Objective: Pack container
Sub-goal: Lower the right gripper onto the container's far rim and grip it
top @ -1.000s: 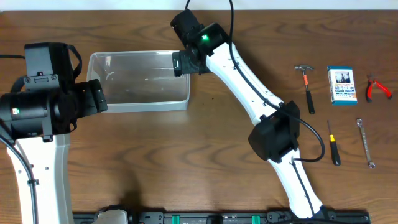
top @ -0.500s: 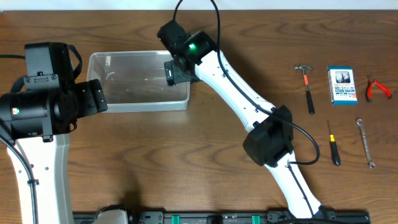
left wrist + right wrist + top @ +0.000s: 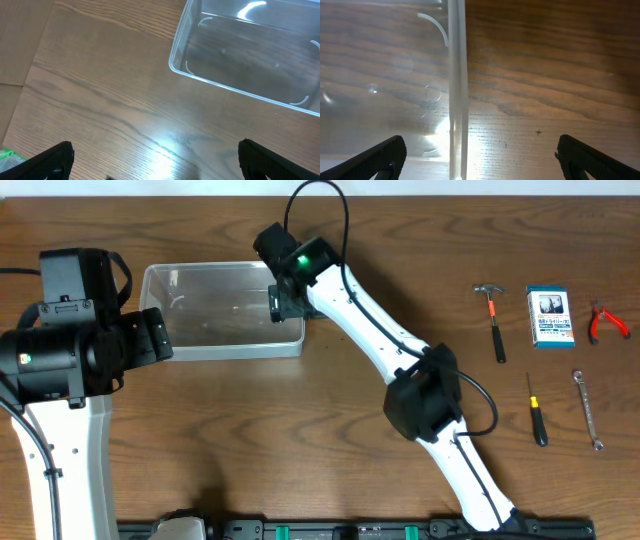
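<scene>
**Overhead:** The clear container [image 3: 222,352] lies on the far left part of the wooden bench [image 3: 300,440], its long side running across the view. The right arm [image 3: 380,340] reaches diagonally from the near edge, and the right gripper [image 3: 284,302] sits over the container's right end wall. The left arm [image 3: 60,350] stands just beside the container's left end. Well apart, on the right side of the bench, lie a hammer [image 3: 492,320], a blue-and-white box [image 3: 549,317] and red-handled pliers [image 3: 607,322]. A screwdriver [image 3: 536,412] and a wrench [image 3: 588,410] lie nearer the front.

**Left wrist:** The left gripper [image 3: 155,160] is spread wide and holds nothing, with a dark fingertip in each lower corner and bare bench between them. A rounded corner of the container and its thick rim fill the upper right, clear of both fingers.

**Right wrist:** The right gripper [image 3: 480,160] is also fully spread and grips nothing. The container's end rim runs straight up the frame between the two fingers, closer to the one on the picture's left. It touches neither finger as far as can be seen. The container's interior lies to the left of the rim and bare bench to the right.
</scene>
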### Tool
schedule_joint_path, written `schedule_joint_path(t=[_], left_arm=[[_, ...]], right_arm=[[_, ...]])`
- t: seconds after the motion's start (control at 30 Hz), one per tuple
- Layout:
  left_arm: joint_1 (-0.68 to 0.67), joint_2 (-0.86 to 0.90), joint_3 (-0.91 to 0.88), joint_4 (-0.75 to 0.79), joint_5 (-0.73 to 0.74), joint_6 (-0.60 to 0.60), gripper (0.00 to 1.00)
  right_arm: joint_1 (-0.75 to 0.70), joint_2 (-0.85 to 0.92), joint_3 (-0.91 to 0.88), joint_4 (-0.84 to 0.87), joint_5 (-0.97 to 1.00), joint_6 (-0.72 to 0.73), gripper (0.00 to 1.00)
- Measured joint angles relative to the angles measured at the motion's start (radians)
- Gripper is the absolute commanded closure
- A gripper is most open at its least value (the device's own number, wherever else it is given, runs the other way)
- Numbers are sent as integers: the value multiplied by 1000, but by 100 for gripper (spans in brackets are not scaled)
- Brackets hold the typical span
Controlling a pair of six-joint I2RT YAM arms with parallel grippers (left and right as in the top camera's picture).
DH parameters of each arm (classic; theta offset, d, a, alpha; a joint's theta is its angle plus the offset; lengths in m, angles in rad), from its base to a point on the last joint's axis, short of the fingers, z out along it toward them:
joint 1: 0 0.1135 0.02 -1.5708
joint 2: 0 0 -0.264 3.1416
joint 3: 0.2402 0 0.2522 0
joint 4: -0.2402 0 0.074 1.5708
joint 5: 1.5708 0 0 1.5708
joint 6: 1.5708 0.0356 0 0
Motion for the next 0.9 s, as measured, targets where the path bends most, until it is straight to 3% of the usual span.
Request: schedule_joint_path(t=[0.23, 0.37, 0.53, 0.9], left_arm=[[0, 0, 0, 0, 0, 0, 2], [0, 0, 0, -2, 0, 0, 2], [0, 0, 0, -5, 0, 0, 2], [0, 0, 0, -8, 0, 0, 2]], right_arm=[[-16, 3, -2, 29, -34, 0, 2], [-36, 3, -2, 32, -46, -2, 25], [-56, 3, -2, 35, -51, 9, 43], [-58, 3, -2, 37, -57, 15, 64]])
